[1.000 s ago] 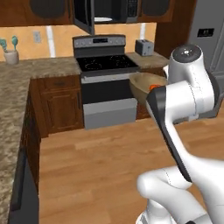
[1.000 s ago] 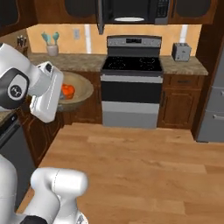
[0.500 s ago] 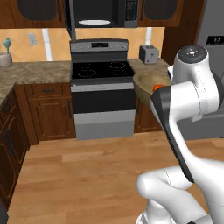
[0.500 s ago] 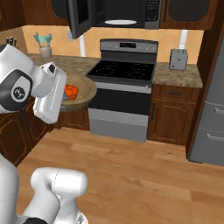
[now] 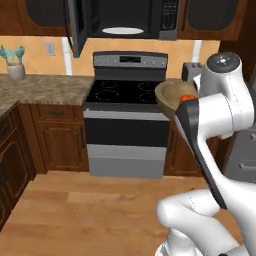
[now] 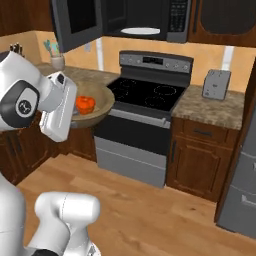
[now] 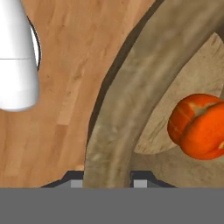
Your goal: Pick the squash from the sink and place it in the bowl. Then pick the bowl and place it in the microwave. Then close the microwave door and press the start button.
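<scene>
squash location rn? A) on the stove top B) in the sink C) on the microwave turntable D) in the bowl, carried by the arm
D. The squash sits inside the bowl, which the arm holds up in the air in front of the stove; in the hand view the jaws straddle the bowl's rim. The microwave is open above, its turntable bare.

Open way up to the microwave

The microwave cavity stands open above the stove, holding just its white plate. Its door swings out on the left edge, narrowing that side. The bowl with the squash hangs in open air over the floor, left of the stove front.
</scene>
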